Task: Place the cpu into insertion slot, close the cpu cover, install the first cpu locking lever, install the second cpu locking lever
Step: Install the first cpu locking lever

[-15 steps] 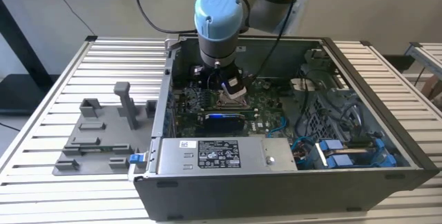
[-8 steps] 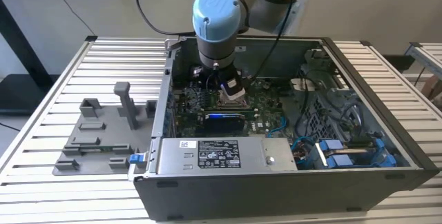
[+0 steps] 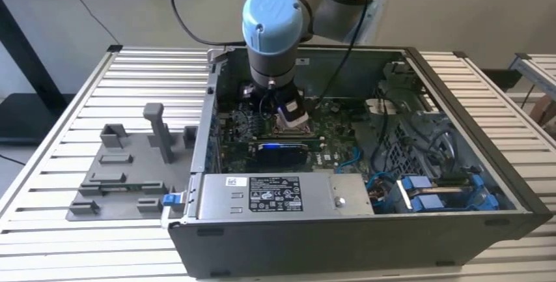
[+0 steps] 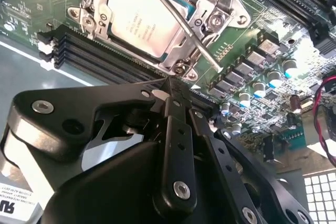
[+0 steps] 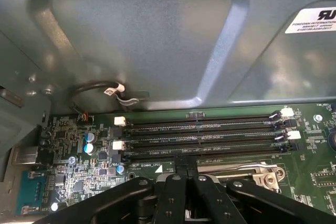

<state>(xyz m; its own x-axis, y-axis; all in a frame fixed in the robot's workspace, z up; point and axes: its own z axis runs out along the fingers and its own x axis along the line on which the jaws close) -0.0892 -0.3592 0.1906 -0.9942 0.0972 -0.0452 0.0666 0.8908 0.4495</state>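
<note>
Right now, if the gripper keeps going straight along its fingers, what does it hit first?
Likely the closest corner of the cpu cover, by its screw. In the second wrist view the shut gripper tip points at that corner, with a lever rod crossing just beyond. Remaining gap unclear.

Robot workbench in a lab or workshop (nothing homely about it)

A robot arm with blue joint caps reaches down into an open computer case, which lies on a table topped with ribbed metal slats. A grey plastic rack of part holders sits on the table at the exterior view's left of the case. Inside the case a green circuit board lies bare among loose cables. Plain pale walls stand behind, and in the second wrist view the arm's black gripper hangs just over the board.
</note>
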